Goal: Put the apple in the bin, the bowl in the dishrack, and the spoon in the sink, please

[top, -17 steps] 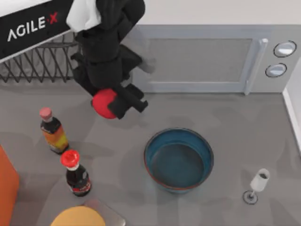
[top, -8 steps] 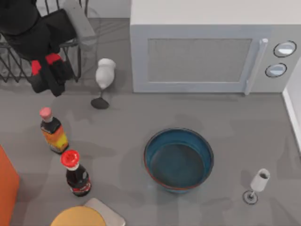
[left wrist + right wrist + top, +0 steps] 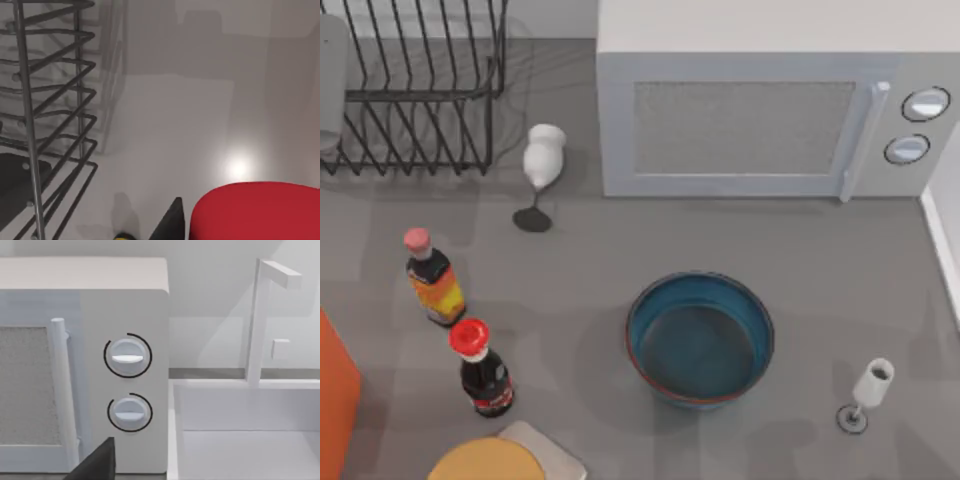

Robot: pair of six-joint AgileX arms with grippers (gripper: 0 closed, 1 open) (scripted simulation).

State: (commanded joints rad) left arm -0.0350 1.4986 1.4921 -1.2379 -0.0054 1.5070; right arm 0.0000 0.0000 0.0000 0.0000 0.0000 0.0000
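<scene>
The apple [image 3: 257, 212] is held clamped by the left fingers [image 3: 172, 225] beside the dishrack [image 3: 55, 125]; if released before the bin, it could roll off. The right fingers' state cannot be told.

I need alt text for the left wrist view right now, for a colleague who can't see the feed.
The apple, bright red and round, sits close to the camera beside one dark finger of the left pincer, above a pale grey surface. The black wire dishrack stands off to one side, its bars open and upright.
</scene>
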